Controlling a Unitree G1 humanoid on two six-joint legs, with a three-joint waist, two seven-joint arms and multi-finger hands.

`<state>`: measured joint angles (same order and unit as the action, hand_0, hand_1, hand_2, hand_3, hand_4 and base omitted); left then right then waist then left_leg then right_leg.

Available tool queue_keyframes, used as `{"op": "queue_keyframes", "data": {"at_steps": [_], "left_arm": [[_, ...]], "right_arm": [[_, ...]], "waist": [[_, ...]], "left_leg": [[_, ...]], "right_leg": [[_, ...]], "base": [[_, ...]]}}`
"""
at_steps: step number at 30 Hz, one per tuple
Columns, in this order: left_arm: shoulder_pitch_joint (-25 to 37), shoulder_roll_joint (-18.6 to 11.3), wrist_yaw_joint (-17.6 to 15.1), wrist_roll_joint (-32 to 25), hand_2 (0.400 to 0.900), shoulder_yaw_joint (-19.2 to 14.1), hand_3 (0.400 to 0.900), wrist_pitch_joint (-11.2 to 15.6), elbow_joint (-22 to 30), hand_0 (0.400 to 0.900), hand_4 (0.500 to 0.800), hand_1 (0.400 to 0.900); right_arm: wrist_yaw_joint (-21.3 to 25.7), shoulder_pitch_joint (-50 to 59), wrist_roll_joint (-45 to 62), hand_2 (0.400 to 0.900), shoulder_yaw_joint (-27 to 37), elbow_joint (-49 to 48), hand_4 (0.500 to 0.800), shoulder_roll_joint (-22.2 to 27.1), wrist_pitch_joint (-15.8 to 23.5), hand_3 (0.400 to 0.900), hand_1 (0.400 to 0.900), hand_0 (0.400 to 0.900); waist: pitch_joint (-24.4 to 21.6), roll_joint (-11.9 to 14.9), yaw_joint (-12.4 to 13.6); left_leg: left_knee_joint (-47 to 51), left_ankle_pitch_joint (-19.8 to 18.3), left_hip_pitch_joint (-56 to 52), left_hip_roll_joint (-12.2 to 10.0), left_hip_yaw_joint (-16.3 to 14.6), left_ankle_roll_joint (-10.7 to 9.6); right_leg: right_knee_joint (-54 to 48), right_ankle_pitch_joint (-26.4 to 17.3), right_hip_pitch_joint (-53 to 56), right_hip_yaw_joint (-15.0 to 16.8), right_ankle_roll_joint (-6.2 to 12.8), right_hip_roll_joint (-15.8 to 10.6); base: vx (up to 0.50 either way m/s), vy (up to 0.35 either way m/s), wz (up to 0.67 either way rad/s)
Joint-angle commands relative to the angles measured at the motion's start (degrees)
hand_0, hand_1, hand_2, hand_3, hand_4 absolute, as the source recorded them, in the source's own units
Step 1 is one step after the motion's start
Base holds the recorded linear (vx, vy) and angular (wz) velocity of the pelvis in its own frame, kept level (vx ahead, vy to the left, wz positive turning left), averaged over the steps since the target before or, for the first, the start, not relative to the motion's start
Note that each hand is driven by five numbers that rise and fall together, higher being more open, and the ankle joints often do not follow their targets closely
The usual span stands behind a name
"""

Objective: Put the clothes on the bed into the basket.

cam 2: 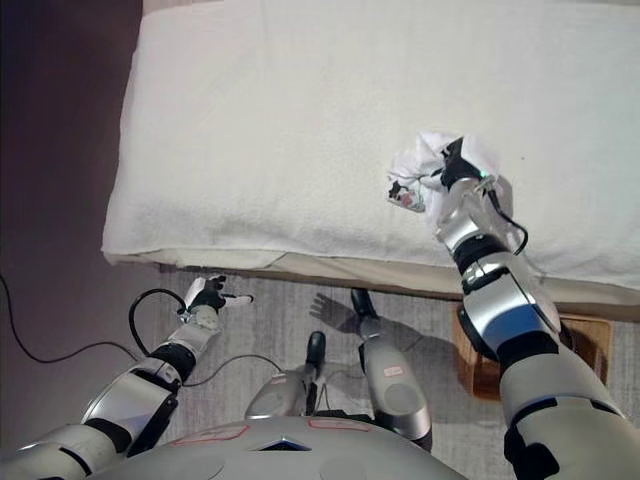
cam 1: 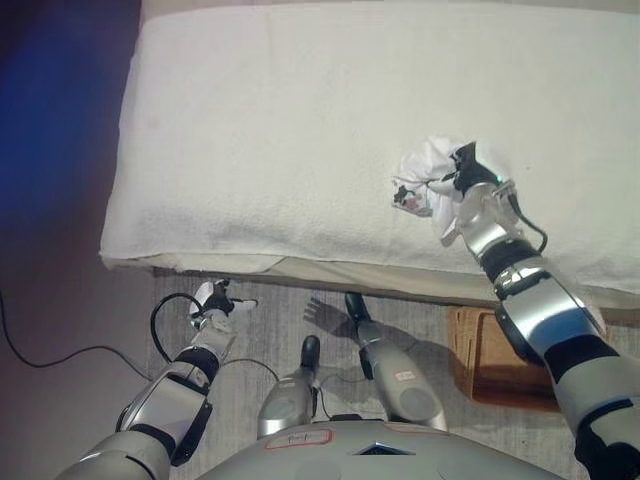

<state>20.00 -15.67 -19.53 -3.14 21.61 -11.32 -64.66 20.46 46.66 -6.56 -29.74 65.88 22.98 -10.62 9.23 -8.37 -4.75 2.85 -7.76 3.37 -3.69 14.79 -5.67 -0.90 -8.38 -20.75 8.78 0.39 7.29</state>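
A crumpled white garment (cam 1: 425, 170) with a small dark and red print lies on the white bed (cam 1: 300, 130), right of its middle. My right hand (cam 1: 462, 172) is on the garment with its fingers curled into the cloth. The garment also shows in the right eye view (cam 2: 420, 165). A brown woven basket (cam 1: 500, 360) stands on the floor below the bed's front edge, at the right, partly hidden by my right arm. My left hand (cam 1: 215, 302) hangs over the floor below the bed's front left corner, fingers relaxed and empty.
The bed's front edge (cam 1: 300, 268) runs across the view just above my left hand. Grey carpet (cam 1: 430, 320) lies between the bed and me. The floor at the left of the bed is dark.
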Motion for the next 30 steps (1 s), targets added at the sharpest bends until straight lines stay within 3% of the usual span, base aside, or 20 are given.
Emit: {"op": "queue_keyframes", "data": {"at_steps": [1,7,19,25,30], "left_arm": [[0.7,-0.7,-1.2,1.7,0.900,0.9,0.900,-0.9,-1.9,0.900,0.800,0.900],[-0.7,0.2,0.2,3.3,0.900,0.0,0.900,-1.6,-1.0,0.900,0.800,0.900],[-4.0,-2.2,2.3,6.2,0.900,-0.6,0.900,-2.6,6.6,0.900,0.800,0.900],[-3.2,-3.1,2.4,5.9,0.900,-1.1,0.900,-2.7,9.7,0.900,0.800,0.900],[-2.7,-3.4,2.9,6.2,0.900,-0.5,0.900,-2.6,11.1,0.900,0.800,0.900]], "right_arm": [[0.5,-2.9,1.5,0.400,2.9,1.1,0.500,0.4,0.9,0.400,0.400,0.400],[0.0,-12.0,3.6,0.400,8.6,-1.1,0.500,3.3,1.5,0.400,0.400,0.400],[0.0,-22.4,5.8,0.400,19.7,-2.3,0.500,12.1,1.0,0.400,0.400,0.400],[0.2,-25.1,5.9,0.400,23.4,-0.4,0.500,15.0,0.4,0.400,0.400,0.400],[-0.2,-26.2,6.0,0.400,25.9,4.2,0.500,17.9,-0.3,0.400,0.400,0.400]], "waist": [[-5.4,-1.6,0.1],[-8.9,-0.4,-2.1],[-10.3,1.0,-5.5],[-9.8,0.9,-6.8],[-9.8,0.1,-7.4]], "left_leg": [[1.6,16.2,-11.6,0.7,-2.8,0.7],[-0.5,15.0,-14.3,1.2,-4.8,0.6],[-3.5,11.3,-17.4,4.4,-10.5,2.9],[-3.0,9.8,-18.5,5.4,-12.4,3.7],[-3.2,10.0,-18.9,5.6,-12.1,3.5]], "right_leg": [[4.8,1.8,-4.8,-0.7,2.03,1.5],[0.9,1.0,0.1,0.2,2.56,1.3],[0.6,-2.3,3.4,5.4,5.35,3.4],[0.8,-3.0,3.9,6.1,6.23,3.8],[0.4,-3.2,4.6,5.8,6.30,3.5]], "base": [[0.01,0.005,-0.15],[-0.04,0.012,-0.19],[-0.09,0.030,-0.41],[-0.07,0.003,-0.23],[-0.02,-0.006,0.05]]}}
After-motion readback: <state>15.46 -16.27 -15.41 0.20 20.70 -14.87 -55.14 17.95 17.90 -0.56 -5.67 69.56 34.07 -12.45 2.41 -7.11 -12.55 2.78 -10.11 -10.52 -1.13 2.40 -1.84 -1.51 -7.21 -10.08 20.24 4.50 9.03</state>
